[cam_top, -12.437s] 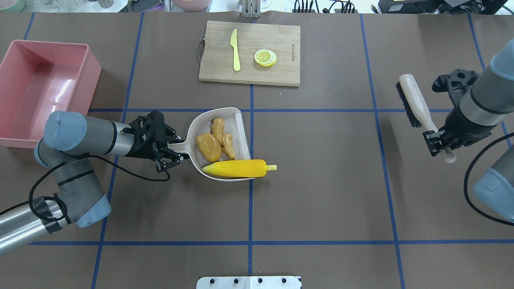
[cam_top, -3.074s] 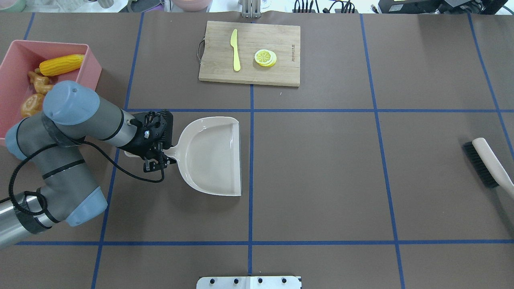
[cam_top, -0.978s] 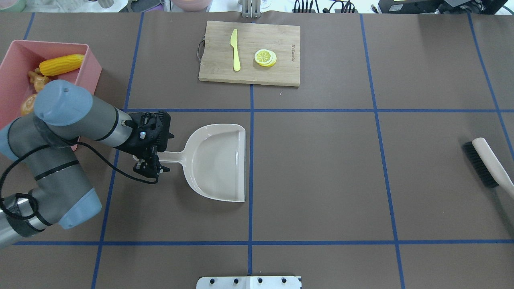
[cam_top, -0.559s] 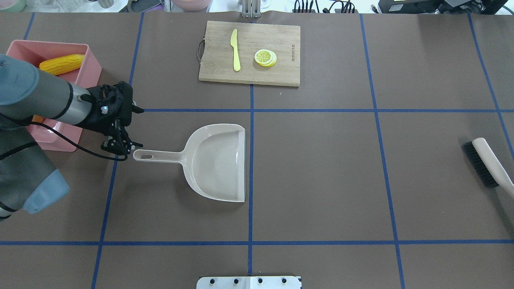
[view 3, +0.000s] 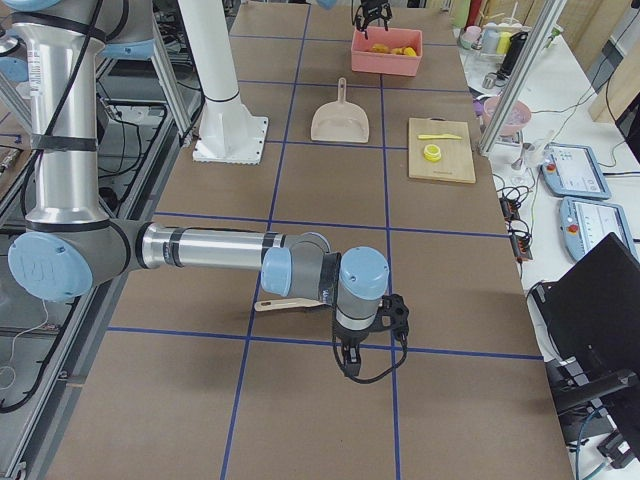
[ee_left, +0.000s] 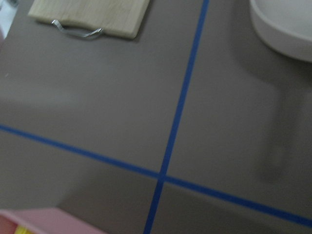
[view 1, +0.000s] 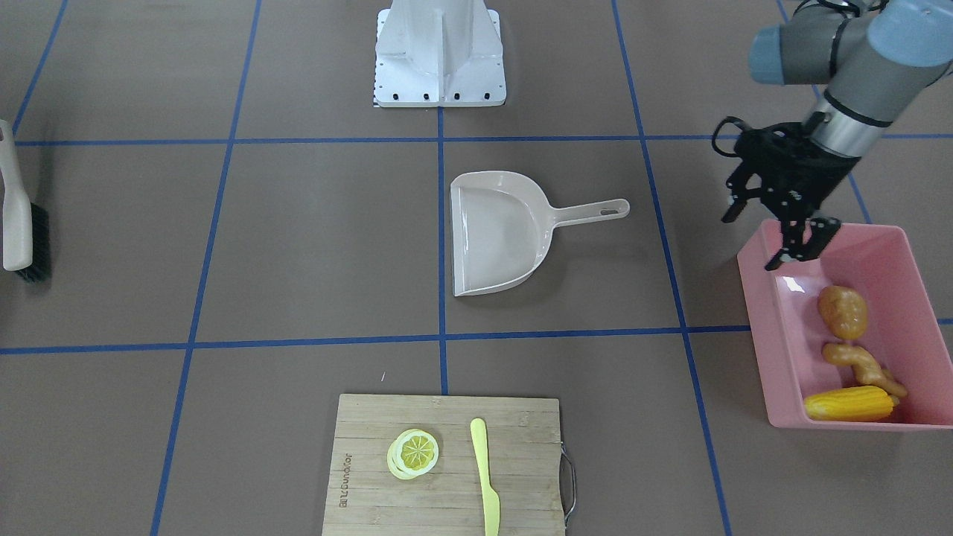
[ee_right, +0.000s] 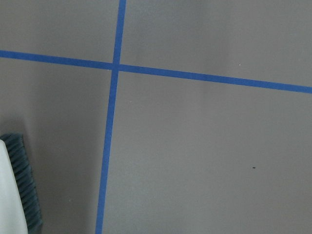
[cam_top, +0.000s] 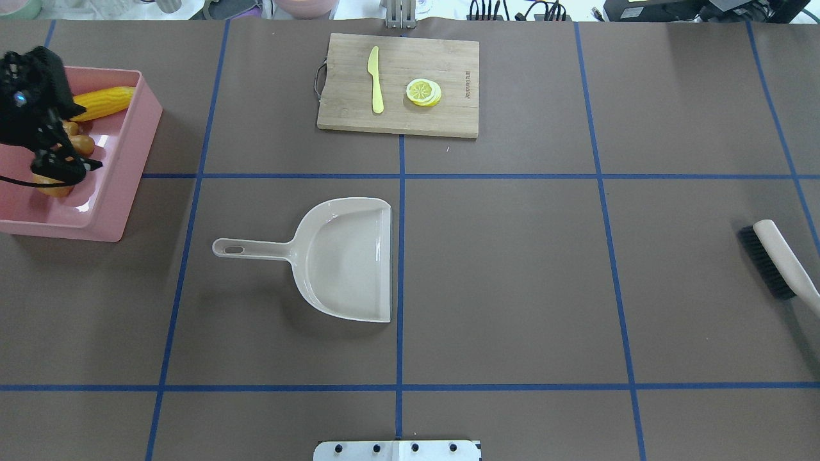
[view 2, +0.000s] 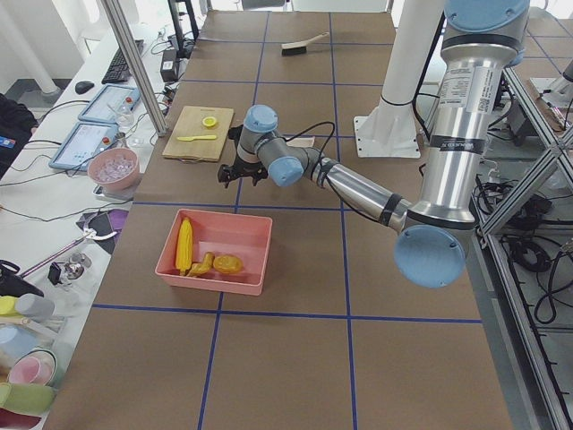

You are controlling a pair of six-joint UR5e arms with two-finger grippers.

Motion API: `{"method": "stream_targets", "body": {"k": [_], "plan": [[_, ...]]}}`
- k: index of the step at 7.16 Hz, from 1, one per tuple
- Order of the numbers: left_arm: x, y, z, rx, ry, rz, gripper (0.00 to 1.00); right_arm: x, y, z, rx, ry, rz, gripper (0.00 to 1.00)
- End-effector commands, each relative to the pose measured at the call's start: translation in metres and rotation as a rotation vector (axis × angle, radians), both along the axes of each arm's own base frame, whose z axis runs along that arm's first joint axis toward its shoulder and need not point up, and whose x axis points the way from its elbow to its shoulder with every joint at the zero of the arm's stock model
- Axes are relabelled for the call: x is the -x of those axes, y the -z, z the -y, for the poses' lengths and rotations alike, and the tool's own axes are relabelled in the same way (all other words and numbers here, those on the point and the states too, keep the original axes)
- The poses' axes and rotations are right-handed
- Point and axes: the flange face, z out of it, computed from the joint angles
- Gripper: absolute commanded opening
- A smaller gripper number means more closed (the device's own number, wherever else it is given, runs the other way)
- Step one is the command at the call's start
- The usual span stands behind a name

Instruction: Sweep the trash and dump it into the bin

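Note:
The pink bin (view 1: 759, 298) stands at the table's left end, also in the overhead view (cam_top: 122, 186). In it lie the yellow corn cob (view 1: 849, 404), the brown potato (view 1: 843, 311) and the tan ginger root (view 1: 860, 362). My left gripper (view 1: 756, 238) is open and empty and hangs over the bin's near wall. In the overhead view the left gripper (cam_top: 70, 168) partly hides the potato. My right gripper (view 3: 350, 365) shows only in the exterior right view, and it is open.
The beige dustpan (cam_top: 346, 256) lies empty mid-table, its handle pointing toward the bin. A brush (cam_top: 778, 259) lies at the right edge. A wooden cutting board (cam_top: 397, 83) with a pale yellow knife (cam_top: 375, 80) and a lemon slice (cam_top: 423, 91) sits at the far side.
The trash went from the dustpan into the bin. My left gripper set the dustpan down, let go of its handle, and moved left and back over the bin.

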Motion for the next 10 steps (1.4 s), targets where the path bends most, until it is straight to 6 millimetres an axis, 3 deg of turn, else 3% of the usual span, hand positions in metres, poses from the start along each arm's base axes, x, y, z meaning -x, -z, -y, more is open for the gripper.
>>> {"method": "stream_targets", "body": {"k": [1, 2, 3, 4, 7, 8, 10], "plan": [[0.127, -0.06, -0.01, 0.148, 0.213, 0.025, 0.98, 0.001, 0.0, -0.001, 0.002, 0.0, 0.0, 1.0], [0.165, -0.076, -0.021, 0.23, 0.255, -0.012, 0.98, 0.0, 0.0, 0.0, 0.0, -0.001, -0.002, 1.0], [0.204, -0.096, -0.031, 0.427, 0.291, -0.075, 0.98, 0.001, 0.0, -0.001, 0.002, 0.0, 0.0, 1.0], [0.219, -0.106, -0.035, 0.558, 0.316, -0.088, 0.98, 0.0, -0.001, -0.001, 0.003, -0.001, -0.001, 1.0], [0.24, -0.166, -0.041, 0.786, 0.455, -0.11, 0.98, 0.0, 0.0, -0.001, 0.002, -0.002, 0.0, 1.0], [0.246, -0.193, -0.062, 0.85, 0.477, -0.114, 0.98, 0.0, 0.0, -0.001, 0.002, -0.002, 0.0, 1.0], [0.246, -0.219, -0.097, 0.906, 0.48, -0.112, 0.98, 0.0, 0.0, -0.001, 0.002, -0.001, -0.001, 1.0]]}}
